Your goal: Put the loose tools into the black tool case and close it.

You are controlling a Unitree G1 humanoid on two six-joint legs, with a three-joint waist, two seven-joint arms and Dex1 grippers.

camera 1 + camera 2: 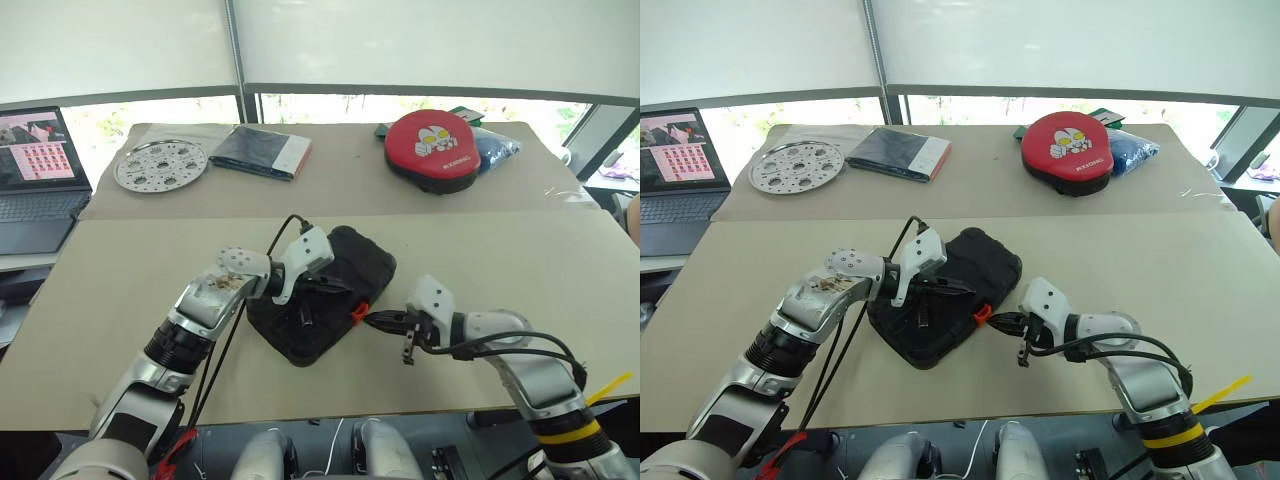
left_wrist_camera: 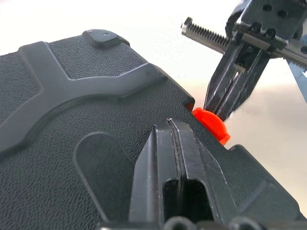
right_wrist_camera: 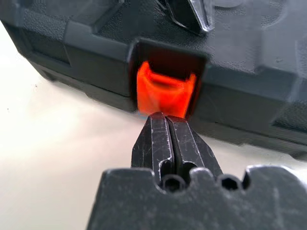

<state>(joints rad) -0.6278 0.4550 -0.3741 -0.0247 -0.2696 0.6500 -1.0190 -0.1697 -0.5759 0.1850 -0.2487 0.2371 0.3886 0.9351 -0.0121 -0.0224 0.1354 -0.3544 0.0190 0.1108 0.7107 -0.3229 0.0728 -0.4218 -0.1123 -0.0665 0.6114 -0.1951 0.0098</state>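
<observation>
Two desk point(image 1: 120, 300) halves under beige covering, butted along a seam, with white window blinds point(image 1: 120, 45) behind. Far edge: laptop point(image 1: 35, 180) on a side stand at the left, perforated metal plate point(image 1: 160, 165), dark flat book point(image 1: 262, 152), red round pad point(image 1: 432, 150) with a blue bag point(image 1: 495, 150) just beside it. Black tool case point(image 1: 365, 262) lying closed near the front edge, between both arms, orange latch point(image 1: 359, 311) facing right. Left claw point(image 1: 325, 288) resting on the lid, pressed together, holding nothing. Right claw point(image 1: 378, 320) just beside the latch, likewise pressed together and empty.

Left wrist view: closed fingers point(image 2: 180, 158) flat against the case's textured lid point(image 2: 57, 120), the orange latch point(image 2: 211, 125) beyond them, and the other arm's claw point(image 2: 233, 86) with its tips down on that latch.

Right wrist view: fingers point(image 3: 168, 141) shut tight, tips touching the lower edge of the orange latch point(image 3: 165, 93), set in a recess of the case's front wall point(image 3: 76, 52); bare beige desk point(image 3: 48, 158) beneath.
</observation>
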